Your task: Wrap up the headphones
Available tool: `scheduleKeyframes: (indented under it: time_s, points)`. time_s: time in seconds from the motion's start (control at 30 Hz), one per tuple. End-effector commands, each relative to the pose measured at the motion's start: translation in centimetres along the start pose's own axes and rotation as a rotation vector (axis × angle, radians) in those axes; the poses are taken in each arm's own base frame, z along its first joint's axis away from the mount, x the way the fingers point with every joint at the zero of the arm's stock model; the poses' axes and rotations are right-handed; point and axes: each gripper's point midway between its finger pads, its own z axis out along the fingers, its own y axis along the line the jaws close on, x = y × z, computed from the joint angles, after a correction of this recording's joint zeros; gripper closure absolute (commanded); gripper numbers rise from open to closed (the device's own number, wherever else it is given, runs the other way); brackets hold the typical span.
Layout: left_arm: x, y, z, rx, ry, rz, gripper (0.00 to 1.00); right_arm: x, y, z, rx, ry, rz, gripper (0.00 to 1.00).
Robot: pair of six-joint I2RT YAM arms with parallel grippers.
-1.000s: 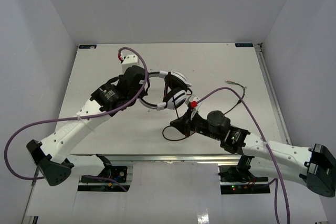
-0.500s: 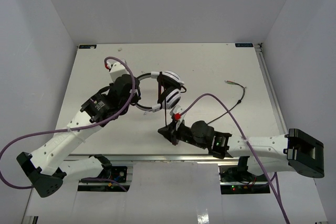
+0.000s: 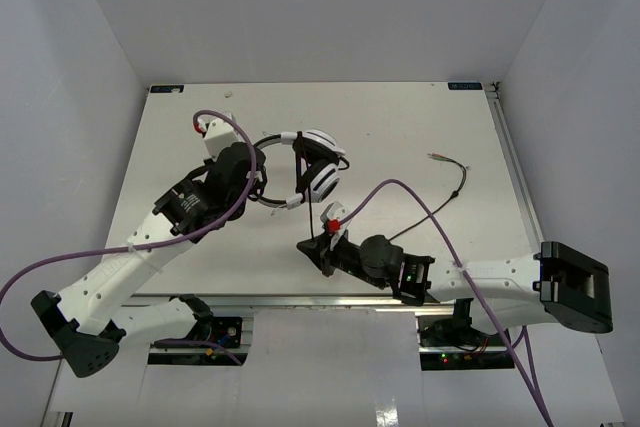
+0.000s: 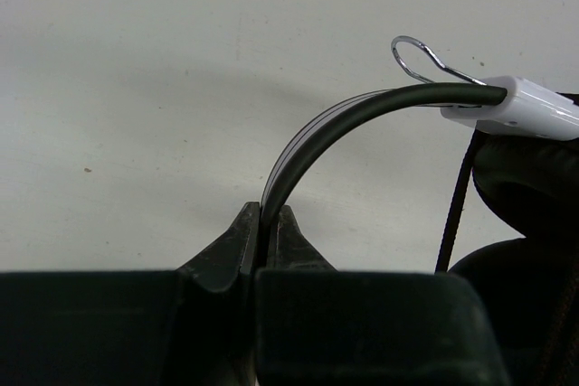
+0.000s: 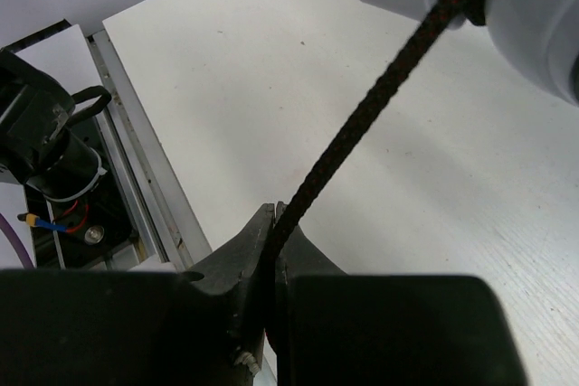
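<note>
White surface: left tool clamps the headphones by the headband. Right tool pinches the cord, whose tail trails loose, so wrapping looks unfinished.

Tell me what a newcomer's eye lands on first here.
White headphones dominate the middle of the table. The left arm's fingers pinch the headband, while the right arm's fingers are shut on the black cord. The cord's jack plug lies loose toward the right side.
</note>
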Motion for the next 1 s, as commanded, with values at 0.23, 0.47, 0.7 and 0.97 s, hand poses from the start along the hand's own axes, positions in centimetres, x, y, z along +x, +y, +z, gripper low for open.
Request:
scheduleKeyframes:
  time_s: [0.23,0.47,0.7,0.97]
  points:
    - [-4.6,-1.7,0.2,0.015,-0.164,-0.221,1.0,0.3,3.9,1.3,-0.075,0.042,-0.086,0.92]
    - [-4.7,-1.0,0.1,0.001,-0.179,-0.214,1.0,0.8,3.5,1.5,-0.054,0.043,-0.097,0.92]
    - [-5.8,-1.0,-1.8,0.072,-0.182,-0.241,1.0,3.9,1.2,1.2,0.041,0.101,-0.129,0.91]
    - [-7.1,-0.8,-4.6,0.156,-0.164,-0.272,1.0,6.6,0.4,1.3,0.018,0.126,-0.182,0.84]
